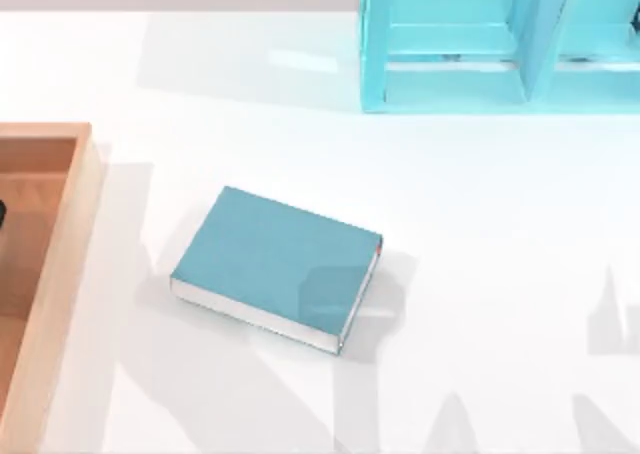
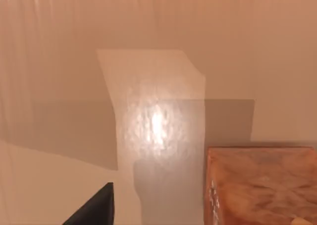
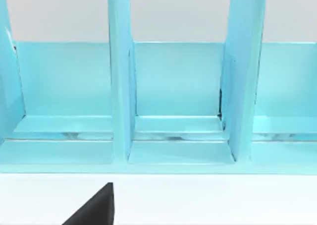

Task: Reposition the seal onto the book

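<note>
One small thing is what we have to move: the seal (image 2: 261,188), a brown-orange block with a marbled face. It rests on a tan wooden floor close to our left gripper (image 2: 96,210). We judge that floor to be the inside of the wooden tray (image 1: 62,274) at the table's left side. Whether the left gripper is spread or pressed together we cannot tell, and it grips nothing that we can see.

The seal looks hard, rigid and light, with smooth faces that could slip. We would take it across two opposite flat sides, low on the body, and keep it upright.

The book (image 1: 275,266) lies flat near the table's middle, well apart from the tray. Its broad teal cover is bare and offers an easy landing.

Our right gripper (image 3: 96,207) idles facing the light-blue shelf unit (image 3: 121,101); its state we cannot tell either.
</note>
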Motion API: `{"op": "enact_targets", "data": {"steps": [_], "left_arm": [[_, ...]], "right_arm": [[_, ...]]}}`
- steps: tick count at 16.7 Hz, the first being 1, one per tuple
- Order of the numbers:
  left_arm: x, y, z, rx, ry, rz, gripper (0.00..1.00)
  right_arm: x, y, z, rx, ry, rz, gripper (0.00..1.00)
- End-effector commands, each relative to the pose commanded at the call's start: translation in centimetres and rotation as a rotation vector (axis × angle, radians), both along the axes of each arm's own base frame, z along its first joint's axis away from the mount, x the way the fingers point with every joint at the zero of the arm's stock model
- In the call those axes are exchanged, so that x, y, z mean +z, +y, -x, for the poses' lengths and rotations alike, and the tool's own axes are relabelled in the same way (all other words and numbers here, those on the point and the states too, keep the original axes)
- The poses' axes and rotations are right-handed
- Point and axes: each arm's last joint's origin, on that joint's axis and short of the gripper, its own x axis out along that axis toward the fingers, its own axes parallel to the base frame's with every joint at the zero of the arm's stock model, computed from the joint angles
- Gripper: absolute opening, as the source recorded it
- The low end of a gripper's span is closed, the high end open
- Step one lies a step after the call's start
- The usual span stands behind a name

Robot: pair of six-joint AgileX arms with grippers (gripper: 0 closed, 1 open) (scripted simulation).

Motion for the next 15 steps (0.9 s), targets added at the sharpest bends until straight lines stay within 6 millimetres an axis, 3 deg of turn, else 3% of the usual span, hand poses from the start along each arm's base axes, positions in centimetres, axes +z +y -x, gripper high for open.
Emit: {"op": "enact_targets", "data": {"steps": [3,15], "left_arm": [[0.00,0.00,0.00,0.000,0.000,0.000,1.00],[0.00,0.00,0.00,0.000,0.000,0.000,0.10]], "right_arm": [[0.00,0.00,0.00,0.000,0.000,0.000,1.00],[0.00,0.00,0.00,0.000,0.000,0.000,1.00]]}}
